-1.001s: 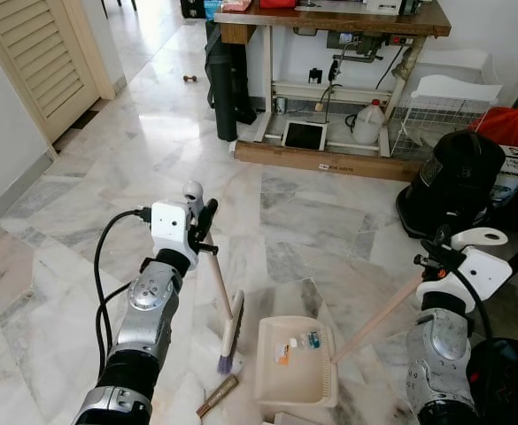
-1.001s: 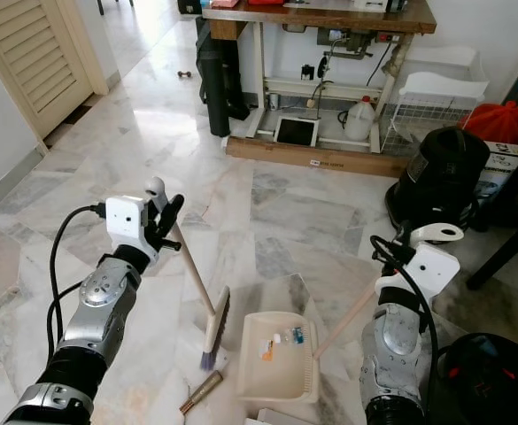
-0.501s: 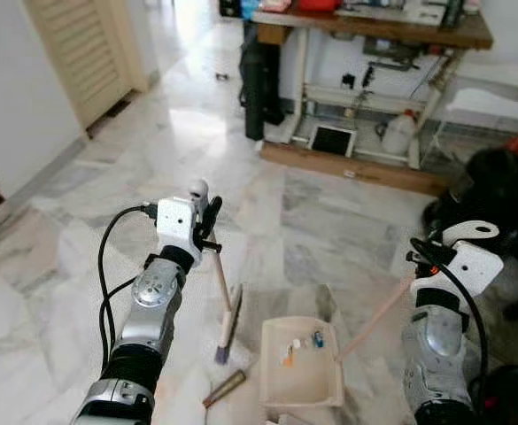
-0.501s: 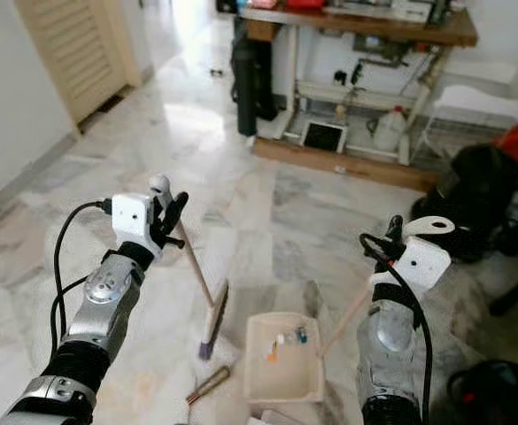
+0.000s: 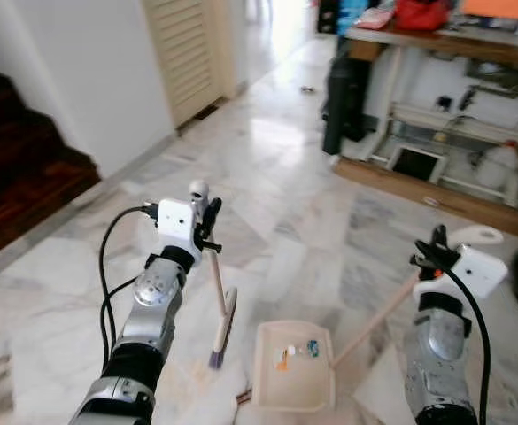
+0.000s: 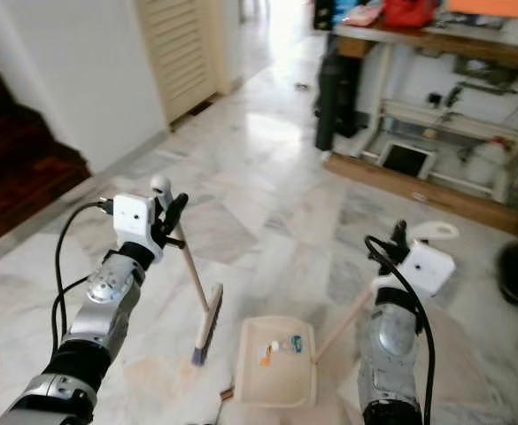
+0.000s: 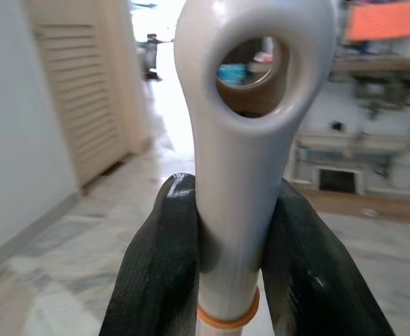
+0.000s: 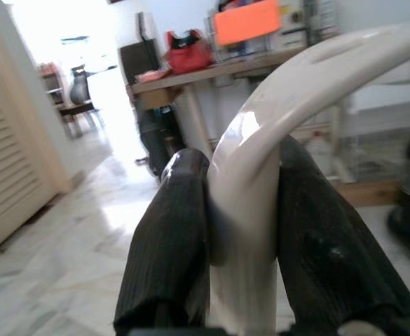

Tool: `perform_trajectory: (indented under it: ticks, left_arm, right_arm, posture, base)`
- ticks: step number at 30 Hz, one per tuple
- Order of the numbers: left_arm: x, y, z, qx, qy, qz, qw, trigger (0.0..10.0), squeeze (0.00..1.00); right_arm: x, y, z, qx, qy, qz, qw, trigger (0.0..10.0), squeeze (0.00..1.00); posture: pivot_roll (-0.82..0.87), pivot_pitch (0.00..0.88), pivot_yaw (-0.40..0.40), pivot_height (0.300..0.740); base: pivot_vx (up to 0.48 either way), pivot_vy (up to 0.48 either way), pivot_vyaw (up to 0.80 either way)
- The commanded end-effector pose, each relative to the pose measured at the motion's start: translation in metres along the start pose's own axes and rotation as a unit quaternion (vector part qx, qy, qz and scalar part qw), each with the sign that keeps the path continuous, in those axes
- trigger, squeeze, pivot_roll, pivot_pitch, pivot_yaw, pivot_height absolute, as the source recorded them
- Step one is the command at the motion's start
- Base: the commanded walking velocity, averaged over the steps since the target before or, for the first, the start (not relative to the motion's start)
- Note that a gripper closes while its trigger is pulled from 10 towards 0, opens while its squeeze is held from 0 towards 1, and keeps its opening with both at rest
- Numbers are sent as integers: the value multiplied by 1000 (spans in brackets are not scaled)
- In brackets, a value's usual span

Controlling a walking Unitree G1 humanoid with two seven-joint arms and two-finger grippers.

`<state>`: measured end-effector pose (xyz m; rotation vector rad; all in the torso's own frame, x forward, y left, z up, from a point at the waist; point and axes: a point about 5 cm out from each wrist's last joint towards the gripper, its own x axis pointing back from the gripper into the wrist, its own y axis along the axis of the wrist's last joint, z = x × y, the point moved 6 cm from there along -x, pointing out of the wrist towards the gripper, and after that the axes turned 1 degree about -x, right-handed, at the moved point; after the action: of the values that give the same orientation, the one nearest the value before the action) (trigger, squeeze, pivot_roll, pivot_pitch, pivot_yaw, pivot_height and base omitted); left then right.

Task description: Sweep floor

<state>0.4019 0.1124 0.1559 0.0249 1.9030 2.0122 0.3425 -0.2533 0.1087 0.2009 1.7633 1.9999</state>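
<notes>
On your far left a dark wooden stair [image 5: 15, 168] rises beside a white wall, with a louvred door [image 5: 186, 49] further along it. Your left tool [image 5: 204, 221] is clenched on the white top end of the broom [image 5: 220, 305]; in the left wrist view both black fingers [image 7: 159, 266] press against the handle just below its hanging hole. The broom stands nearly upright, its brush head held just off the marble floor [image 5: 267, 186], just left of the dustpan [image 5: 294, 365].

The cream dustpan is held just above the floor between your two arms, with a few small scraps of litter [image 5: 298, 351] lying in its tray. Its long pale handle slants up to the right, where your right tool [image 5: 436, 252] is clamped around the white looped grip; the right wrist view shows its fingers [image 8: 166, 238] squeezing either side of that loop.

Beyond, at the far right, a worktop [image 5: 436, 44] carries clutter, with a plastic jug [image 5: 496, 166] and a tablet-like screen [image 5: 415, 163] below it.
</notes>
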Motion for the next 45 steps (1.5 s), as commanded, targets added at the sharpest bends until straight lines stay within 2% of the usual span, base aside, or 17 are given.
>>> perform_trajectory:
  ticks: [1,16,24,45]
  left_arm:
    - [-3,13,6,-12,4,-24,1000,10000,0]
    - [-4,14,8,-15,10,-25,1000,10000,0]
    - [-3,13,10,-12,16,-21,1000,10000,0]
    - [-2,12,11,-13,16,-17,1000,10000,0]
  right_arm:
    - [-6,18,13,-16,12,-32,999,10000,0]
    - [-6,18,11,-15,10,-29,999,10000,0]
    - [-7,18,12,-27,11,-27,999,10000,0]
    - [-5,12,15,-40,12,-13,999,10000,0]
  posture:
    - [73,0,3,740]
    - [73,0,0,740]
    - [77,0,-3,740]
    - [82,0,1,740]
  base:
    - [0,0,800]
    - [0,0,767]
    - [0,0,0]
    - [0,265,0]
